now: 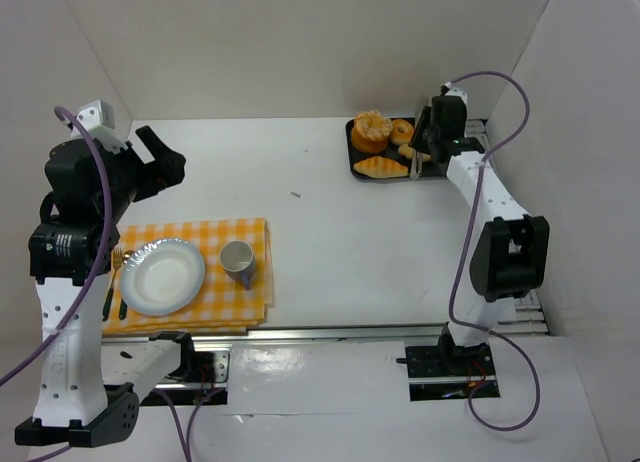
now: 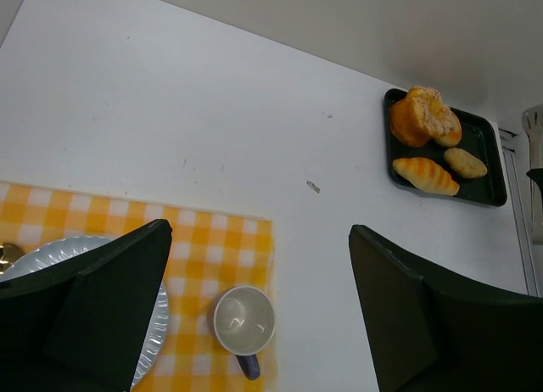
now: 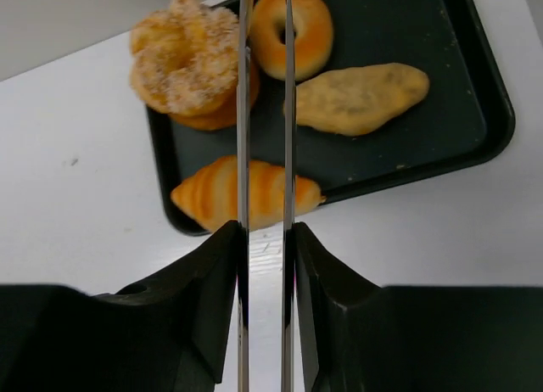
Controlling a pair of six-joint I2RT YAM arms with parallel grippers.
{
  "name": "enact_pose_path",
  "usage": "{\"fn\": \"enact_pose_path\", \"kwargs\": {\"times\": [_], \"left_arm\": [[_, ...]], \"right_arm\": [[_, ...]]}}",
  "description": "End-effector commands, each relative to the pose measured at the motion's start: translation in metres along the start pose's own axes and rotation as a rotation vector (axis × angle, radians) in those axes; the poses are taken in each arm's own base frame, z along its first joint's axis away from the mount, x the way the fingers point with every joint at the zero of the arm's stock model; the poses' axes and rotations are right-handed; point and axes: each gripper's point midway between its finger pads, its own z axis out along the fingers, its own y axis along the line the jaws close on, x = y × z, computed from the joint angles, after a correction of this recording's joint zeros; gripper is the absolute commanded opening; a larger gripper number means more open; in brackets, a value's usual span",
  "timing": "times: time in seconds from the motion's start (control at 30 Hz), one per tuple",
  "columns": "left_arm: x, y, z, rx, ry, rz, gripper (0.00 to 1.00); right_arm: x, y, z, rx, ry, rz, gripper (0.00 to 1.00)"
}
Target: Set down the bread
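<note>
The right gripper pinches thin, shiny steel tongs above a ridged golden croissant on a black rectangular tray. The left gripper has its jaws spread wide.

Robotics lab test booth: white panel walls, white table, metal mounting rail.

Yellow-wht check cloth, blk tray, golden croissant.

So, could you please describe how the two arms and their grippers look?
Both arms have white links with black joint housings, the left arm and right arm alike. A purple cable loops along each. The left gripper and right gripper are blocky and matte black.
</note>
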Motion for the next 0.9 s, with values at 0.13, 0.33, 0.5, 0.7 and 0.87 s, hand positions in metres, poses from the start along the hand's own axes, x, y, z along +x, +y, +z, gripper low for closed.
{"fn": "enact_pose_path", "kwargs": {"times": [0.13, 0.33, 0.5, 0.7, 0.87], "left_arm": [[-0.020, -0.005, -0.004, 0.019, -0.061, 0.036, 0.99], [-0.020, -0.003, 0.000, 0.005, -0.056, 0.046, 0.99], [-0.018, -0.002, 0.003, 0.002, -0.048, 0.046, 0.99], [-0.018, 0.001, 0.007, -0.019, -0.046, 0.046, 0.99], [-0.018, 0.001, 0.007, -0.019, -0.046, 0.046, 0.99]], "right_arm": [[-0.011, -0.025, 0.041, -0.049, 0.095, 0.103, 0.49], [-0.021, -0.041, 0.068, -0.075, 0.098, 0.183, 0.56], [-0.015, -0.046, 0.089, -0.069, 0.120, 0.199, 0.56], [-0.011, -0.046, 0.105, -0.072, 0.138, 0.200, 0.56], [0.004, -0.049, 0.112, -0.069, 0.171, 0.203, 0.56]]}}
